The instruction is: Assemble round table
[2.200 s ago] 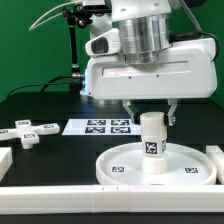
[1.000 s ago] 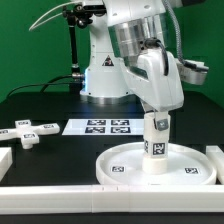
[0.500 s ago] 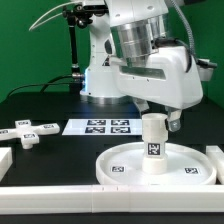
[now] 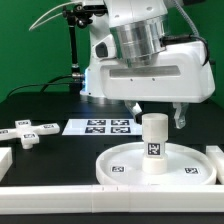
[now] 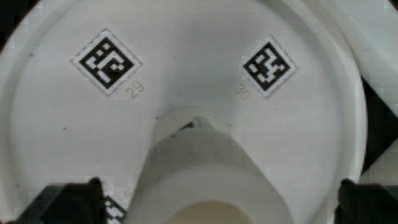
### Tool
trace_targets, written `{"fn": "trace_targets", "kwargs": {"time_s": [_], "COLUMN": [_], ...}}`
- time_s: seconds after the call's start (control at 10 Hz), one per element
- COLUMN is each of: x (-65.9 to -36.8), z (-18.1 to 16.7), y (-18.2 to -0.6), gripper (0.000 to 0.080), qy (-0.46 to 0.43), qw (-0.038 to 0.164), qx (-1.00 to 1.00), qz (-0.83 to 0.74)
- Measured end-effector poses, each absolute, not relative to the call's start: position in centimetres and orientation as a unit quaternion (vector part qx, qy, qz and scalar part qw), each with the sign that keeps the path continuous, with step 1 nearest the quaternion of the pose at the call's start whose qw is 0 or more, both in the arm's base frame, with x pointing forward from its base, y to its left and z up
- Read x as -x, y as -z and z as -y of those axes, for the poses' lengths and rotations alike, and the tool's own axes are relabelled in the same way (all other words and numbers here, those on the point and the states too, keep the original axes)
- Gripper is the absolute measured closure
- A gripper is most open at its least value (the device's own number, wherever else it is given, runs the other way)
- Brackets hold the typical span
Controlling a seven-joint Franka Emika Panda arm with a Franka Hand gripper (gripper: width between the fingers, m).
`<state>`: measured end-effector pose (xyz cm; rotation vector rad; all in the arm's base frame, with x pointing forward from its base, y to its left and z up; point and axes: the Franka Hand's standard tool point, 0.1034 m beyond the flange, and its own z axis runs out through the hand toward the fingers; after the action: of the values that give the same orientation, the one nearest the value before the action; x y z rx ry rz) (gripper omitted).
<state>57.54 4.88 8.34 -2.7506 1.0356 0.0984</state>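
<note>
The large rimmed round disc (image 4: 120,168) lies flat at the front of the table. The short cylindrical leg (image 4: 153,143) stands upright at its middle, with a tag on its side. My gripper (image 4: 156,113) hangs just above the leg's top. Its jaws are open, one finger on each side of the leg and apart from it. In the wrist view the leg (image 5: 222,165) rises between my dark fingertips (image 5: 79,202), with the disc (image 5: 178,60) and two of its tags behind it. The cross-shaped foot piece (image 4: 27,132) lies at the exterior view's left.
The marker board (image 4: 107,126) lies behind the disc. Plain white blocks stand along the front (image 4: 50,200), at the left (image 4: 5,158) and at the right (image 4: 215,152). The robot base (image 4: 100,80) stands at the back.
One second ago my gripper stood turned side-on and around the leg's top. It has since turned back to face wide-on, with its fingers apart on either side of the leg's top. The leg has stayed upright.
</note>
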Motion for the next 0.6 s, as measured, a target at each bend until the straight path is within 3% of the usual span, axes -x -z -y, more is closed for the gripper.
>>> {"fn": "trace_targets", "kwargs": {"time_s": [0.4,0.6], "x": [-58.17,-58.24], "z": [-5.08,-4.94], "y": [-8.55,-8.57], "gripper": [0.0151,0.0151], "qy": [0.005,0.010], "qw": [0.068,0.067], "qx": [0.991,0.996], "qz": [-0.116,-0.050]}}
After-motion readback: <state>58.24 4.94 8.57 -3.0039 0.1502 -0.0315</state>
